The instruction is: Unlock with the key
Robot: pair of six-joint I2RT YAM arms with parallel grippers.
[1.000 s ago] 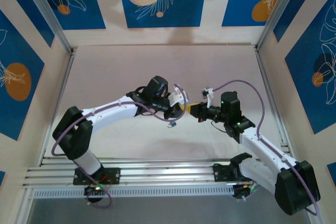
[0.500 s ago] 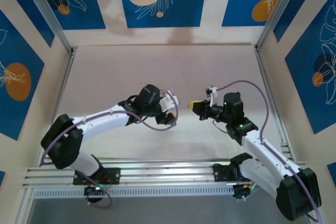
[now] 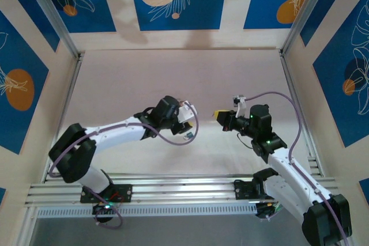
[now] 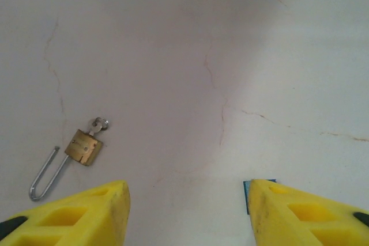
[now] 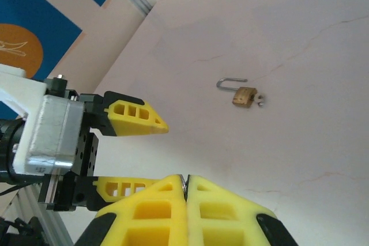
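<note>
The left gripper (image 4: 187, 185) has its fingers (image 4: 86, 214) cut off by the left wrist view's lower edge; a blue scrap (image 4: 247, 191) hides partly behind one. The silvery piece (image 4: 100, 124) at the padlock (image 4: 84, 147) is too small to identify; the right gripper (image 5: 185, 178) has its fingers (image 5: 155, 211) cropped likewise.

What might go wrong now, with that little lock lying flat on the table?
The padlock is small and flat, off to one side of the open left gripper, so the fingers might shove it instead of gripping it. What looks like the key sticks out of its body; a bump might knock it loose. The shut right gripper hangs close to the left one, so they might collide.
</note>
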